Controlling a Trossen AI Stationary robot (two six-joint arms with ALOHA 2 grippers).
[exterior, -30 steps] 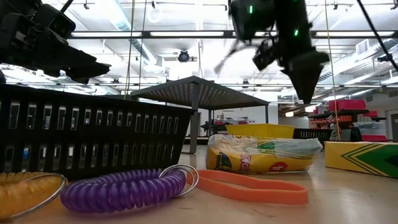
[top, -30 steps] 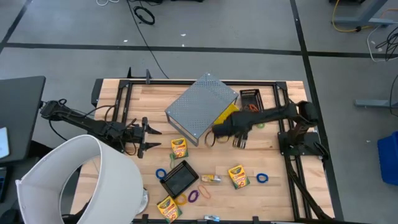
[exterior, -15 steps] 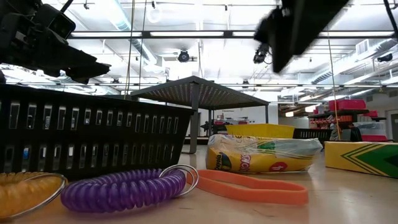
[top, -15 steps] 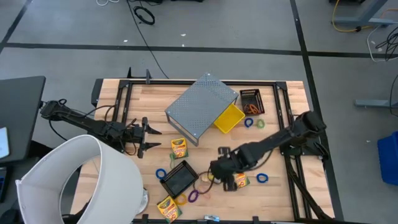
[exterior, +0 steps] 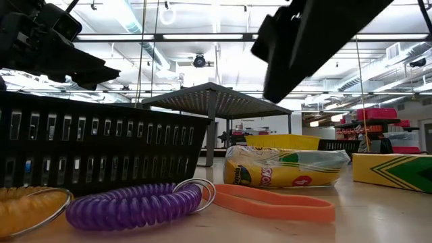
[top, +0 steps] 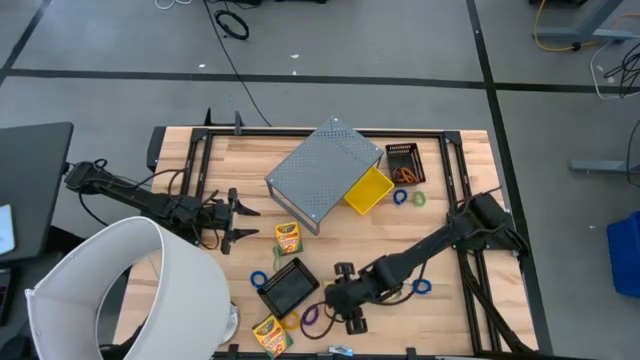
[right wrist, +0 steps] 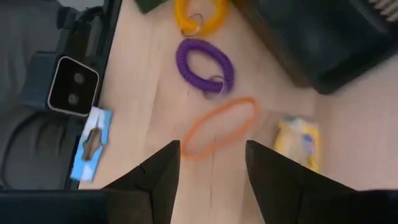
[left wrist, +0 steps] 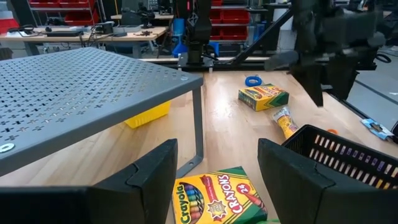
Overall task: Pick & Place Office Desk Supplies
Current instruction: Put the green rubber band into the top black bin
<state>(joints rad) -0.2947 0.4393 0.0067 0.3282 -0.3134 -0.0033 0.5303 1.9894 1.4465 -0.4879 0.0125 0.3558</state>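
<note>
My right gripper [right wrist: 211, 180] hangs open above the near middle of the table [top: 440, 160], tipped downward, touching nothing. Below its fingers lie an orange loop [right wrist: 217, 127], a purple coil loop [right wrist: 205, 65], a yellow loop [right wrist: 199, 15] and a small packet [right wrist: 298, 143], all flat on the wood. My left gripper [left wrist: 217, 180] waits open at the left, level, with a crayon box [left wrist: 214, 196] on the table in front of its fingers. Other crayon boxes [top: 268, 333] [left wrist: 264, 96] and blue loops [top: 259, 279] [top: 421, 287] lie about.
A black basket [top: 290, 287] sits beside the loops. A grey perforated metal shelf [top: 322, 170] stands at the far middle with a yellow bin [top: 368, 190] by it and a small black tray [top: 402, 160]. A big white cylinder [top: 130, 290] fills the near left.
My right gripper has swung from beside the yellow bin toward the table's near edge and leftward, sinking a little and turning while still pointing steeply down. It now hangs over the loops beside the black basket. Nothing on the table has moved.
</note>
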